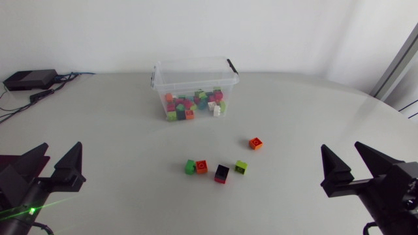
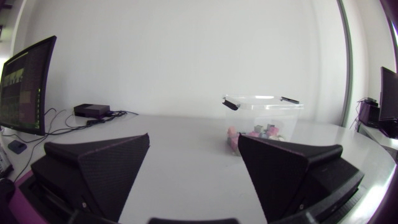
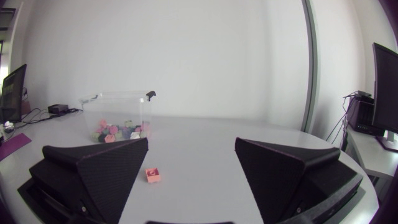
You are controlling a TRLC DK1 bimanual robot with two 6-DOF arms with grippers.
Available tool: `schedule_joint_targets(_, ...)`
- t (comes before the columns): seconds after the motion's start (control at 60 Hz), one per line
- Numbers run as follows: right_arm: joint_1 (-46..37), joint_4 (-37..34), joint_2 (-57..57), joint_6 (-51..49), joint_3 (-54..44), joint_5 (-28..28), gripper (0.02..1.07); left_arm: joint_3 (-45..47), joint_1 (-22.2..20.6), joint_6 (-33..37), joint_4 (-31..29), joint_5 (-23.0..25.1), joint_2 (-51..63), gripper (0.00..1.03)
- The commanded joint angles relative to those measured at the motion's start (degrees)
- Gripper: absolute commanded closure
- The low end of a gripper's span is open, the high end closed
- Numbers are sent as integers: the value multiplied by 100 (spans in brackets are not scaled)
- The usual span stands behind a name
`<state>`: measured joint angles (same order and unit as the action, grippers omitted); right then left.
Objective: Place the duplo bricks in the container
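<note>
A clear plastic container (image 1: 196,79) with several coloured duplo bricks inside stands at the back middle of the table. Loose bricks lie in front of it: an orange one (image 1: 256,143), a green one (image 1: 190,167), a red-orange one (image 1: 202,166), a black and pink one (image 1: 222,173) and a lime one (image 1: 241,167). My left gripper (image 1: 49,163) rests open at the near left, empty. My right gripper (image 1: 354,162) rests open at the near right, empty. The container (image 2: 262,116) shows far ahead beyond the left gripper's right finger. The right wrist view shows the container (image 3: 118,117) and one orange brick (image 3: 152,175) ahead.
A black box (image 1: 29,79) with cables lies at the far left of the table. The table's curved far edge runs behind the container.
</note>
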<state>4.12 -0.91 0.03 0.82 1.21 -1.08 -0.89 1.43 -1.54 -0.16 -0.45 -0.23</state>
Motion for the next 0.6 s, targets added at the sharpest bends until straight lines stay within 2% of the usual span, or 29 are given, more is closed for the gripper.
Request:
schedule_joint_targets(0.0,-16,47,-38,-38,-121,38,6,80,-29,-83,-36,10,-56,4)
schedule_joint_targets(0.4,-43,64,-38,-64,-104,38,6,27,50,-92,16,-34,-65,4)
schedule_joint_targets(0.583,-78,56,32,-64,134,47,6,-333,-11,-83,-159,-26,58,4)
